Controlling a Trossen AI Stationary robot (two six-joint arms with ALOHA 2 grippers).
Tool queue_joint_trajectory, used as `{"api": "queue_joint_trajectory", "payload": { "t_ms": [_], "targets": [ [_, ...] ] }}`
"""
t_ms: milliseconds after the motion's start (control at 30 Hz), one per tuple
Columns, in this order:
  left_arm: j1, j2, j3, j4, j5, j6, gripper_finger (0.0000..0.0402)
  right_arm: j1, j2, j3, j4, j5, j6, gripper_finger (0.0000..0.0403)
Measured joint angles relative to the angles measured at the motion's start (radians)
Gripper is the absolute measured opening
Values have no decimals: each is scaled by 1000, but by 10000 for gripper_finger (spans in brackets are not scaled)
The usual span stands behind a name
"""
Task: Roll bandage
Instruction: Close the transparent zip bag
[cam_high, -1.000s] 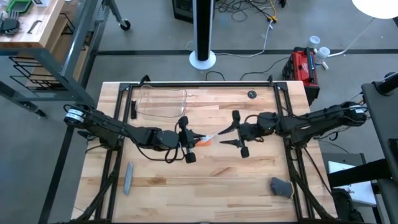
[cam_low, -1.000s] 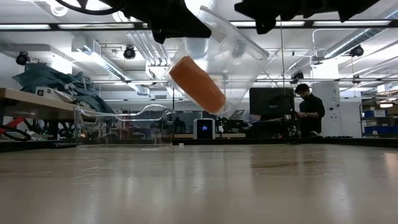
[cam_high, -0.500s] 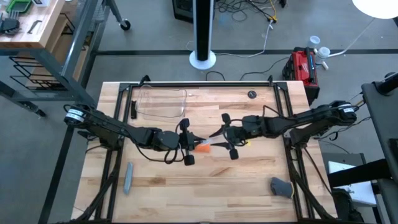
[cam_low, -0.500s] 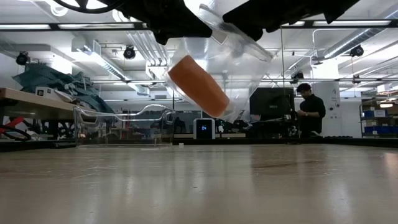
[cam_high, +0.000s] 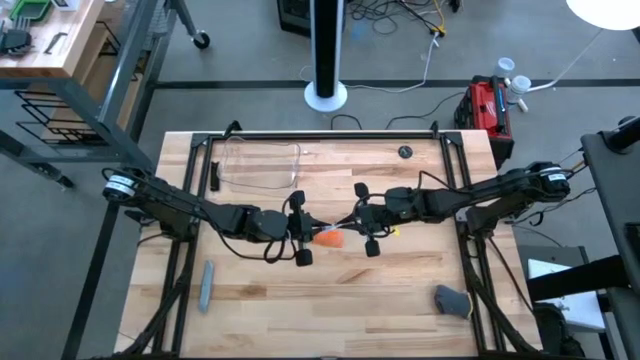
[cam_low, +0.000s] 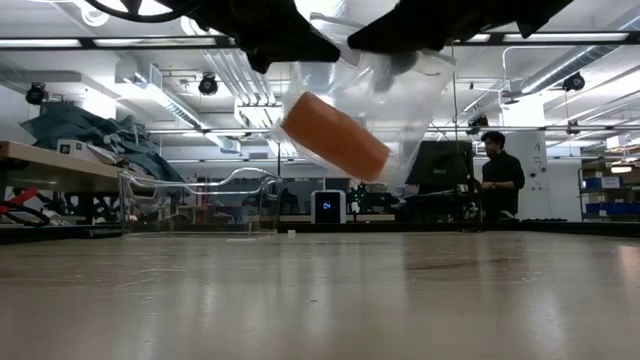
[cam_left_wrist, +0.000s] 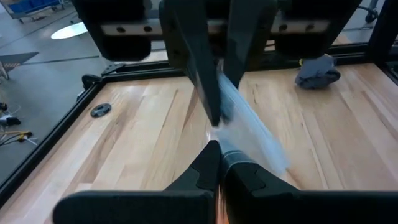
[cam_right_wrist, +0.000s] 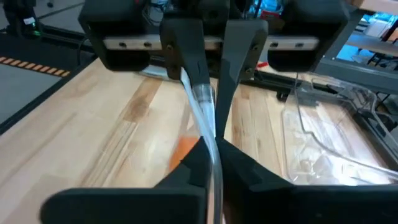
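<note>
Currently we've got both grippers pinched on the clear plastic wrap (cam_low: 400, 110) around the bandage (cam_high: 329, 238), held in the air over the middle of the tabletop (cam_high: 330, 300). Left gripper (cam_high: 305, 226) has its fingers pressed together on 1 side of the wrap, right gripper (cam_high: 352, 217) is clamped on the opposite side, tips nearly meeting. Our read: gripping opposite sides lets us pull the wrap apart and free the roll, so unwrapping comes before any rolling. Low view shows the bandage as a stubby orange roll (cam_low: 335, 136), tilted, hanging inside the wrap, well clear of the surface.

Count: 1 bandage, 1 wrap, 2 grippers, both busy. Also 1 clear tray (cam_high: 262, 162) toward the far left corner, 1 grey bar (cam_high: 206, 284) near the left edge, 1 grey lump (cam_high: 451, 301) at the near right corner, 1 small dark disc (cam_high: 404, 152) by the far edge. 1 person (cam_low: 498, 183) stands in the room behind.
</note>
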Motion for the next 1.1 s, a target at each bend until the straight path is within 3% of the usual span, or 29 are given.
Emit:
{"api": "queue_joint_trajectory", "payload": {
  "t_ms": [433,767,1100],
  "targets": [
    [-16,0,0,-50,0,-15,0,-2,-71,5,-24,31,193,1],
    [-17,-20,-1,-56,0,-153,3,-3,-78,5,-59,67,171,0],
    [-15,-46,-1,-128,-56,-204,91,0,-86,5,-83,69,149,0]
  ]
}}
